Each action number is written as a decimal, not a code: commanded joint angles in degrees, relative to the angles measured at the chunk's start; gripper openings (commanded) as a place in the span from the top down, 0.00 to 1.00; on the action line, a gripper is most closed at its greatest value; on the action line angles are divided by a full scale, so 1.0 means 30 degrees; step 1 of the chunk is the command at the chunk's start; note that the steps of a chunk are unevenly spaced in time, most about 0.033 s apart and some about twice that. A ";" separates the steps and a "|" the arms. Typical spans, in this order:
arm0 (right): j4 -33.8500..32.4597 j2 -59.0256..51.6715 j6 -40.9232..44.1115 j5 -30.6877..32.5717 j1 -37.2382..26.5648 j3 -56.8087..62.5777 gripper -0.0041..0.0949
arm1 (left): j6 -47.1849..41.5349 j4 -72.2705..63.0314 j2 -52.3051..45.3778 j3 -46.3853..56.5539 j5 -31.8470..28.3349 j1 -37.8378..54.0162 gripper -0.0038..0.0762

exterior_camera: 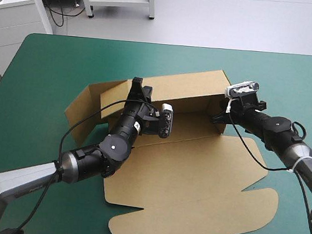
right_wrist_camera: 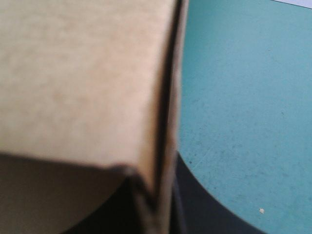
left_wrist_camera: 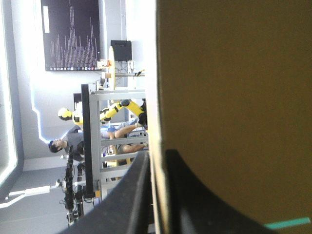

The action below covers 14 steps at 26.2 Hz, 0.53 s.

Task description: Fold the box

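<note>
L hand, R hand pinch box on teal-green cover.

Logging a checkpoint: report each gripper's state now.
Left gripper: shut on the box, a raised wall.
Right gripper: shut on the box, right wall.

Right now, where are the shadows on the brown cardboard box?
High view: the brown cardboard box is shaded below its raised wall. Left wrist view: its board is dark, with the light behind it. Right wrist view: lit face, dark underside.
</note>
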 commanded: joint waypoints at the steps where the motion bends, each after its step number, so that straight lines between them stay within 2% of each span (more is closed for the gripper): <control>1: -0.0160 -0.0637 -0.0330 0.1129 0.0020 -0.0134 0.97 | -0.0244 0.1772 -0.0624 -0.0562 -0.0223 -0.0096 0.59; 3: -0.0160 -0.0637 -0.0330 0.1129 0.0020 -0.0134 0.97 | -0.0263 0.1772 -0.0624 -0.0562 -0.0223 -0.0096 0.44; 5: -0.0079 -0.0637 -0.0330 0.1093 0.0020 -0.0170 0.97 | -0.0481 0.1772 -0.0624 -0.0562 -0.0112 -0.0187 0.37; 10: 0.1110 -0.0637 -0.0330 0.0048 0.0020 -0.0172 0.97 | -0.0481 0.1772 -0.0624 -0.0562 0.1273 -0.1522 0.37; 14: 0.1265 -0.0637 -0.0330 -0.1262 0.0020 -0.0618 0.97 | -0.0481 0.1772 -0.0624 -0.0562 0.3158 -0.3206 0.37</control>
